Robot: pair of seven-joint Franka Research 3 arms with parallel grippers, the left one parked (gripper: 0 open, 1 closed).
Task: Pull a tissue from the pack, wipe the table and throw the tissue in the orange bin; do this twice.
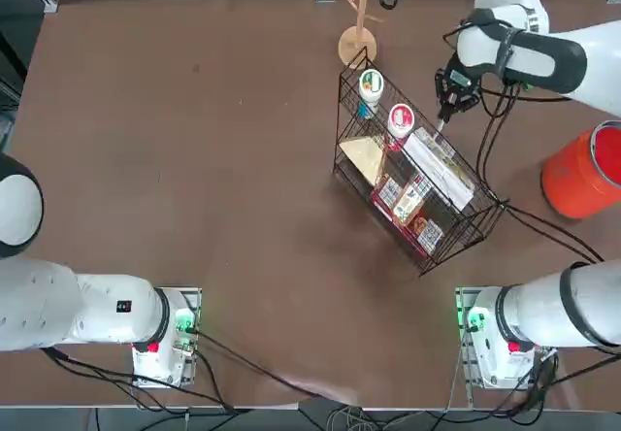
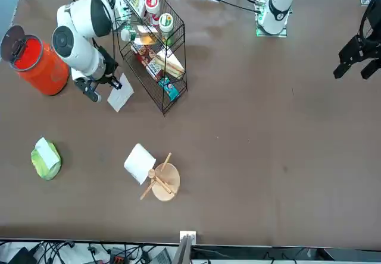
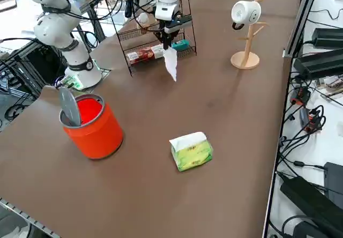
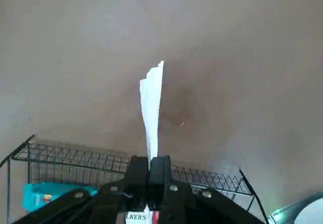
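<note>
My right gripper (image 3: 167,44) is shut on a white tissue (image 3: 170,64), which hangs down from the closed fingers (image 4: 160,169) over the brown table (image 3: 225,98). It hovers just beside the wire rack, on the side facing the orange bin (image 3: 94,123). From the front, the gripper (image 2: 113,82) and tissue (image 2: 121,94) sit between the rack and the bin (image 2: 38,62). The bin's grey lid (image 3: 69,106) stands tipped up. The green pack (image 3: 191,151), white patch up, lies apart on the table (image 2: 268,127), well away from the gripper. The pack (image 2: 46,159) is out of the top view.
A black wire basket rack (image 1: 412,174) full of packets and cups stands close to the gripper (image 1: 448,101). A wooden mug tree (image 3: 246,34) holding a white mug (image 2: 140,163) stands farther out. Cables trail from the right arm's base past the bin (image 1: 582,174).
</note>
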